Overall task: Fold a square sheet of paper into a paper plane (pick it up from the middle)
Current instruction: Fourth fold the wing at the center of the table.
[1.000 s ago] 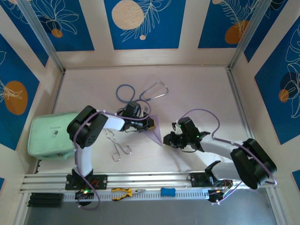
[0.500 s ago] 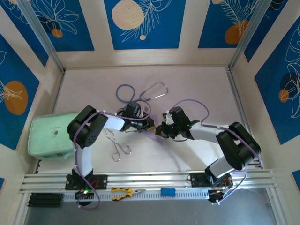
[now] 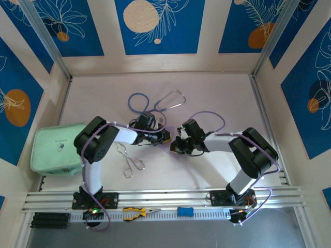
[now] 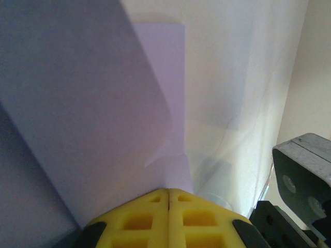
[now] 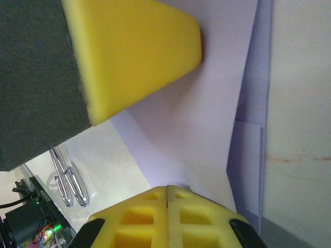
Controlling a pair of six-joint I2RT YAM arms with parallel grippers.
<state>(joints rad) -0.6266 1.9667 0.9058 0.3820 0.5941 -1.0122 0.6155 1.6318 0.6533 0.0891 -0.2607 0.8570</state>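
The paper [image 5: 207, 108] is lying part-folded on the table [image 3: 217, 103], just right of the forceps [image 3: 129, 160] and a little beyond them. It is showing layered lilac flaps with straight creases, one narrow strip running along its far edge in the right wrist view.

The left gripper [image 4: 168, 199] is reaching in from the forceps' side, its yellow tips sitting tight together with no gap, right at the paper's edge. A fold is running up to the seam between them, but whether a layer is being nipped there I cannot tell.

The right gripper [image 5: 167, 195] is coming at the paper from the side away from the forceps. Its tips are likewise pressed together against the sheet, and I cannot tell whether any paper is caught between them. One yellow finger [image 5: 134, 51] of the left gripper is resting on the paper just across from it.

Beyond the forceps a stethoscope [image 3: 155, 102] is lying looped on the table. Left of the forceps a mint pouch [image 3: 54, 149] is sitting at the table's edge. Nearer than the forceps, pliers [image 3: 137, 211] are lying on the rail.
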